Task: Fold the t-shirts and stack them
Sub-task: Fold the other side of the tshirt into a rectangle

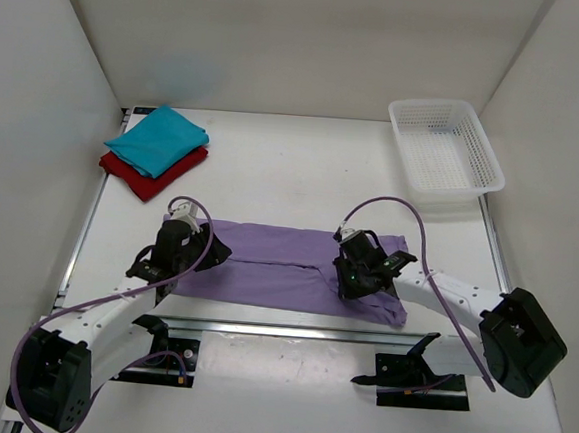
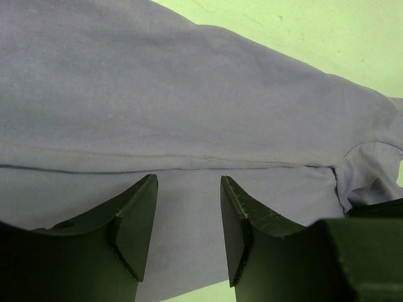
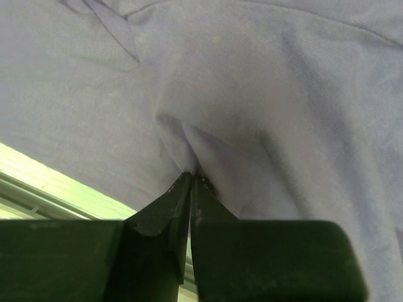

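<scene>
Table: white; we count three shirts on it
Lavender t-shirt: spread as a long band near the front edge, between both arms
Mesh basket: white, far right corner
Teal t-shirt: folded, far left, lying on the folded dark red t-shirt
Left gripper: we see its jaws partly apart over the lavender cloth
Right gripper: jaws closed, pinching a small fold of lavender cloth

Red shirt mostly under teal shirt
</scene>
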Motion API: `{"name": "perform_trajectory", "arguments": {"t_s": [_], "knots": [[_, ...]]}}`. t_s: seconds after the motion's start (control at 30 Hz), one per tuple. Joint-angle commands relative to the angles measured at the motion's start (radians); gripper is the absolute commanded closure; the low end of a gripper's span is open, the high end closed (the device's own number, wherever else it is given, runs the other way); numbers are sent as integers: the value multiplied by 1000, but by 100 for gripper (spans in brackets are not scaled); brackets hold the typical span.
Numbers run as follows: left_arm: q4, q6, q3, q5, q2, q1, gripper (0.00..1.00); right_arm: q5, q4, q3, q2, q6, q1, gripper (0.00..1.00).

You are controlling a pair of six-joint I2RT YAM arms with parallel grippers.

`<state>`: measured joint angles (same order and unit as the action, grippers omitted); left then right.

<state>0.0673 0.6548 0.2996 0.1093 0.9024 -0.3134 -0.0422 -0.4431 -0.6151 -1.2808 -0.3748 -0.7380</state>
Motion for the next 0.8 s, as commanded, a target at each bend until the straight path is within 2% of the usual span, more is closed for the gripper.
{"name": "perform_trajectory", "arguments": {"t_s": [0.0, 0.27, 0.6, 0.77], "knots": [[-6, -4, -10, 20, -28, 5, 45, 7, 12, -20, 60, -7, 9, 98], [-4, 3, 13, 20, -30, -1, 45, -70, -127, -146, 57, 20, 0, 100], [6, 0, 6, 35, -50, 20, 45, -231, -170, -239, -8, 31, -12, 100], [5, 2, 4, 56, -59, 33, 45, -291, -187, -267, -11, 56, 40, 100]]}}
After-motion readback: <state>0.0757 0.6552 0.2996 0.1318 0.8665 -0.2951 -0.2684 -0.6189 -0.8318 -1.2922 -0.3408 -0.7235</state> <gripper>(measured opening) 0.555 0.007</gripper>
